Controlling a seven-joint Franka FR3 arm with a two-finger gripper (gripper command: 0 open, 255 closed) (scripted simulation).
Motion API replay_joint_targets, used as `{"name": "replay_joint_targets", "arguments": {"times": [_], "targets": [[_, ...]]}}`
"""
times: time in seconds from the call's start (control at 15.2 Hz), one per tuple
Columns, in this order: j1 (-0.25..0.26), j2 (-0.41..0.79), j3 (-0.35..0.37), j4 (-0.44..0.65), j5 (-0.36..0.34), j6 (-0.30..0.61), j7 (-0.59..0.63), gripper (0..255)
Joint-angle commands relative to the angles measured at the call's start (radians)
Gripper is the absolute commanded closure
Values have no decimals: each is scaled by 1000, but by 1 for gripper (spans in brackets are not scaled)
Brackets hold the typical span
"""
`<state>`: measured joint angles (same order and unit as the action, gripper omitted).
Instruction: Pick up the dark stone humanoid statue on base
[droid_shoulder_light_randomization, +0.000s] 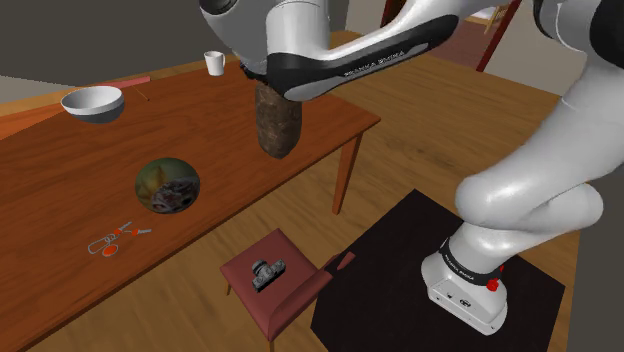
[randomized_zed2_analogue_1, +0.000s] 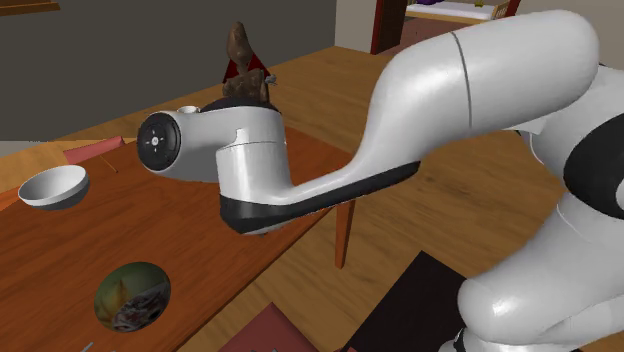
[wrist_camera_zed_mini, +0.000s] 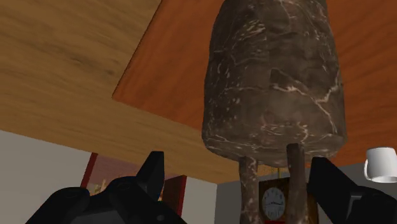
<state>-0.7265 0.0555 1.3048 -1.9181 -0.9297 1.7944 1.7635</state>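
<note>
While the gripper (wrist_camera_zed_mini: 238, 160) flanks the statue (wrist_camera_zed_mini: 273, 83), bowl (droid_shoulder_light_randomization: 93, 101) and cup (droid_shoulder_light_randomization: 213, 63) stand apart.

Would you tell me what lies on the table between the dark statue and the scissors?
In the shoulder view, a round mottled green-brown object sits on the table between the statue and the scissors; the rest is bare wood.

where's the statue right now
In the shoulder view the dark stone statue is near the right end of the wooden table, directly under the arm, up and right of the round painted plate.
</note>
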Motion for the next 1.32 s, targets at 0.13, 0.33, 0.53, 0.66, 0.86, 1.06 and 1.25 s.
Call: {"name": "replay_joint_targets", "arguments": {"times": [0.13, 0.33, 0.53, 0.66, 0.86, 1.06, 1.25], "targets": [[348, 354, -166, 261, -392, -358, 241, 0], [492, 457, -259, 401, -506, -464, 280, 0], [488, 467, -263, 375, -508, -452, 308, 0], [487, 474, -267, 359, -511, -445, 327, 0], [485, 484, -271, 339, -514, -437, 351, 0], [482, 481, -270, 336, -513, -435, 351, 255], [482, 481, -270, 336, -513, -435, 351, 255]]}}
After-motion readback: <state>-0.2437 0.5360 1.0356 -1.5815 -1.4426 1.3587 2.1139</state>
